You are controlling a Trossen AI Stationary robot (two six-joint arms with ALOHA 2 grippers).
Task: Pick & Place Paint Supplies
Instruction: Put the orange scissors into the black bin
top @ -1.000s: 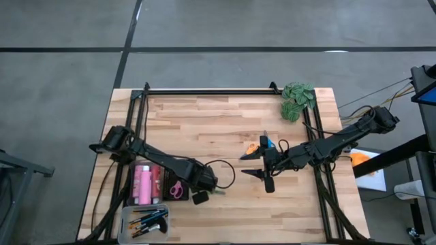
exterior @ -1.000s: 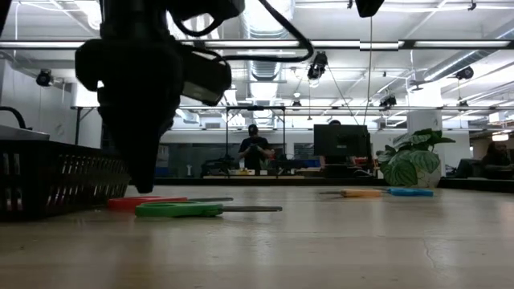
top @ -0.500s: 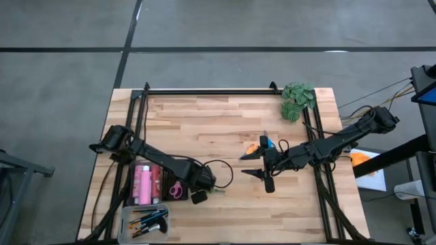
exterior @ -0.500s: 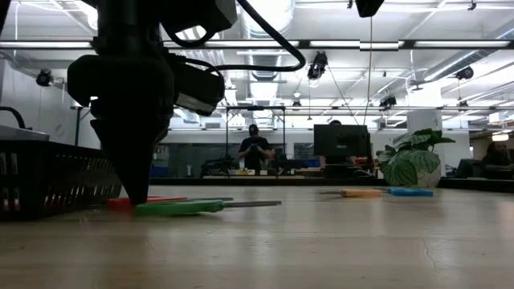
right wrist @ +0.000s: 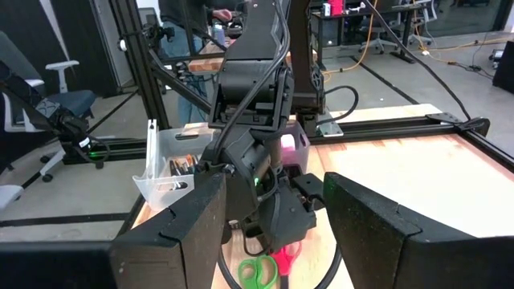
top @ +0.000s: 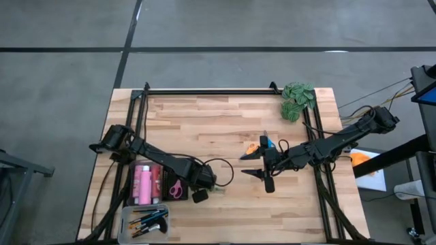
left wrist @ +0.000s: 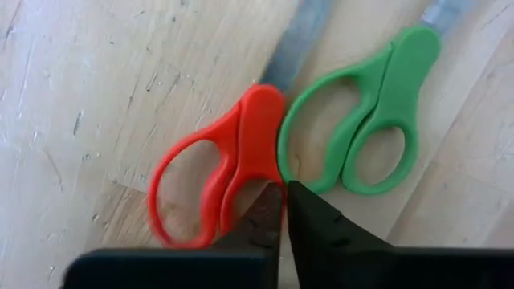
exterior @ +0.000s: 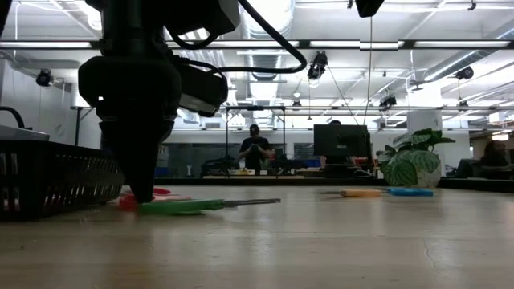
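Observation:
Red scissors [left wrist: 217, 172] and green scissors [left wrist: 365, 128] lie side by side on the wooden table, handles toward my left gripper [left wrist: 283, 210]. That gripper points straight down at their handles, its fingers all but together on the red scissors. In the high view it stands beside the black basket [top: 158, 194]. Farther right, my right gripper [top: 253, 165] hangs open above the table and holds nothing. Orange scissors [top: 253, 148] and blue scissors [top: 265, 143] lie flat just beyond it. My left gripper comes from above onto the red scissors' handle, at the rim of the loop nearest the green scissors [left wrist: 269, 164]. Its fingertips [left wrist: 269, 213] cover the spot, so the pinch itself is hidden. In the low view the red handle end [exterior: 157, 193] sits slightly raised off the table.
The black basket holds pink scissors, and pink bottles stand in a separate bin beside it. A clear tray [top: 129, 216] of brushes stands at the near left. A green leafy clump [top: 298, 100] sits at the far right. Bare wood lies between the two arms.
The red scissors' handle end has shifted under my left gripper's tips and now stands a little raised, where it lay flat before. The green scissors have tilted, their blade end now a little raised.

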